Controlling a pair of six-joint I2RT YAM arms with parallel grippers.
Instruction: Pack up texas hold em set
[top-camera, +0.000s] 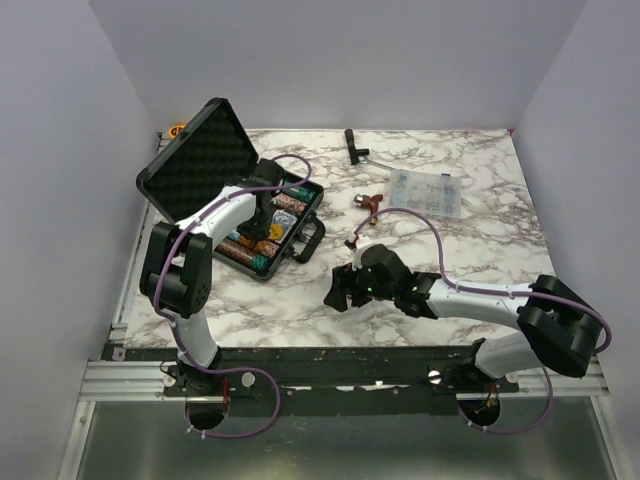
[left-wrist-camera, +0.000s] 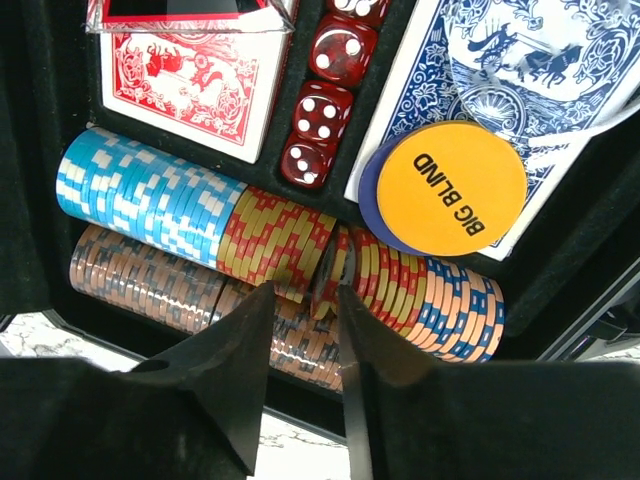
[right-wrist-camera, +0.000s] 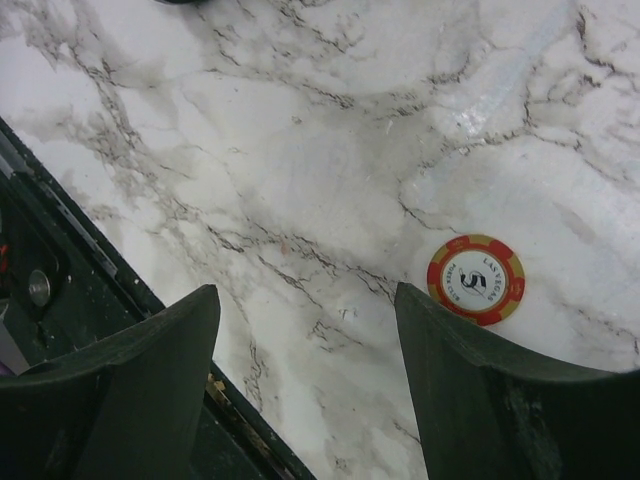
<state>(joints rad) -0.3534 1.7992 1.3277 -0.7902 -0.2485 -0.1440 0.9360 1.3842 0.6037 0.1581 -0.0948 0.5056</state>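
**Overhead view.** The briefcase (top-camera: 195, 160) lies open on the worktop (top-camera: 300, 300), well apart from the right jaws. The long axis of its base runs on a diagonal. The handle (top-camera: 312, 240) points toward the right jaws, and the foam-lined lid stands up on the opposite side. The left jaws are down over the base, their tips hidden by the wrist. The right jaws hang low over bare marble. Beyond them sit a clear compartment box (top-camera: 428, 190) and a small reddish item (top-camera: 368, 203) too small to identify.

**Left wrist view.** The left jaws are released, with a narrow gap between the fingers (left-wrist-camera: 235, 360) and nothing clamped. Just ahead of the tips, rows of poker chips (left-wrist-camera: 150, 200) lie on edge, their axis running across the jaws. One chip (left-wrist-camera: 328, 270) stands slightly askew at the tips; contact with a finger cannot be judged. Farther ahead are red dice (left-wrist-camera: 318, 112), a yellow "BIG BLIND" disc (left-wrist-camera: 450, 188) resting on the blue card deck (left-wrist-camera: 480, 60), and a red card deck (left-wrist-camera: 185, 85) cut off by the frame.

**Right wrist view.** The right jaws stand wide apart and empty. A loose chip (right-wrist-camera: 476, 280), red and yellow and marked 5, lies flat on the marble. It is ahead of the jaws and outside one finger (right-wrist-camera: 480, 400), not between them.
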